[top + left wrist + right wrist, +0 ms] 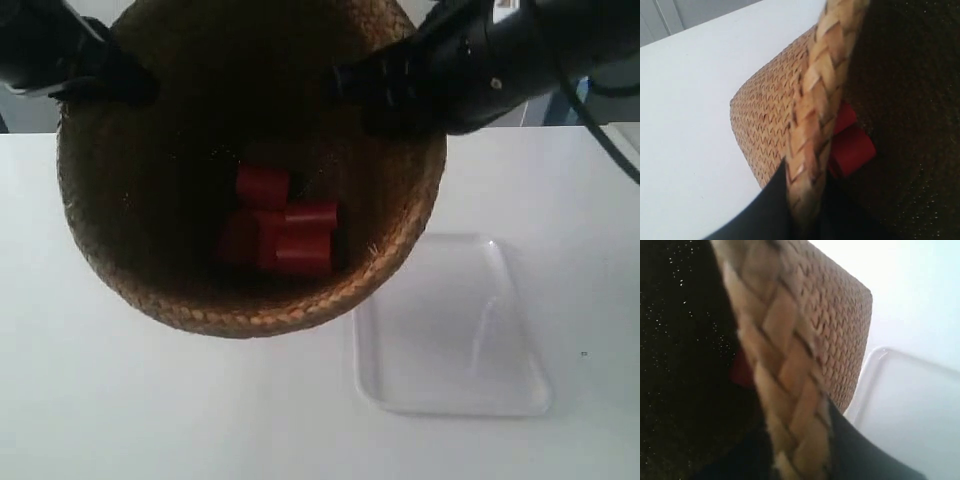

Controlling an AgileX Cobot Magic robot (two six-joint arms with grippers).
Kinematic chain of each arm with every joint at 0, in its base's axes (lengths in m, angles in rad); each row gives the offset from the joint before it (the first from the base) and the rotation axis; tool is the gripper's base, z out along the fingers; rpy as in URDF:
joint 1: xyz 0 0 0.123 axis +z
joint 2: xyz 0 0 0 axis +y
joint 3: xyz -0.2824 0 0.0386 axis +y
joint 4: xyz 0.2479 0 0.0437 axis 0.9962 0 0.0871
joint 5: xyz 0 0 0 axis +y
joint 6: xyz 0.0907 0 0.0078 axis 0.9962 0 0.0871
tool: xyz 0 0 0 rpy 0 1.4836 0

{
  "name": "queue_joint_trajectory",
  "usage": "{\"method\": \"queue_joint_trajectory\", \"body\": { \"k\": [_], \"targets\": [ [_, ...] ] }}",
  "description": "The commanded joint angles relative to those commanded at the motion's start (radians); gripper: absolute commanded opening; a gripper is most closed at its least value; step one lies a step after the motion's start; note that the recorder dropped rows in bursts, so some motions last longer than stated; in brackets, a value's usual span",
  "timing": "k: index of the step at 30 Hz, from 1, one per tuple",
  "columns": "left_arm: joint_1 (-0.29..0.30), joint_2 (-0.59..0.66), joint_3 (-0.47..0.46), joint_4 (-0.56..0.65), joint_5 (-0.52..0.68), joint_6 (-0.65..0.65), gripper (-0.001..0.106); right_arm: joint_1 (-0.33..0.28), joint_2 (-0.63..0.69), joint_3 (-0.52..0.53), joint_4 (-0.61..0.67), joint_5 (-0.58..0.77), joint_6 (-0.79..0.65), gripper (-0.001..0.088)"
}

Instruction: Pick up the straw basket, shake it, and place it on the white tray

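Note:
The straw basket [250, 300] hangs lifted above the white table, tipped so its dark inside faces the exterior camera. Several red blocks [280, 232] lie in its bottom. The arm at the exterior view's left grips the rim on one side and the arm at the exterior view's right grips the opposite side. In the left wrist view my left gripper [802, 212] is shut on the braided rim [817, 115], one finger outside, one inside. My right gripper [800, 455] is likewise shut on the rim [775, 355]. The white tray [450, 330] lies on the table beside and below the basket.
The white tabletop [120, 400] spreads around the tray. The tray's rim [875, 357] shows below the basket wall in the right wrist view. A red block [850, 145] shows inside the basket in the left wrist view.

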Motion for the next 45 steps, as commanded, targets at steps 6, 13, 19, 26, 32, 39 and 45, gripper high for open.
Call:
{"method": "queue_joint_trajectory", "body": {
  "k": [6,13,19,26,32,39,45],
  "targets": [
    [0.0,-0.07,0.082,-0.119,-0.044,0.104,0.0,0.066,-0.078,0.133,0.014,-0.086,0.059,0.0],
    [0.0,-0.017,0.099,-0.172,-0.206,0.142,0.0,0.04,0.001,0.121,-0.081,-0.216,0.082,0.0],
    [-0.014,-0.159,0.073,-0.167,-0.082,0.15,0.0,0.15,-0.145,0.065,-0.072,-0.136,0.104,0.0],
    [-0.033,-0.071,0.09,-0.221,-0.067,0.174,0.0,0.091,-0.005,0.075,-0.123,-0.092,0.225,0.0],
    [-0.055,-0.162,0.118,-0.205,-0.242,0.226,0.0,0.152,-0.113,0.1,-0.179,-0.295,0.137,0.0],
    [-0.081,-0.172,0.054,-0.218,-0.066,0.257,0.0,0.136,-0.084,0.013,-0.022,-0.105,0.062,0.0],
    [-0.091,-0.154,0.156,-0.216,-0.28,0.267,0.0,0.142,-0.061,0.103,-0.153,-0.343,0.158,0.0]
  ]
}}
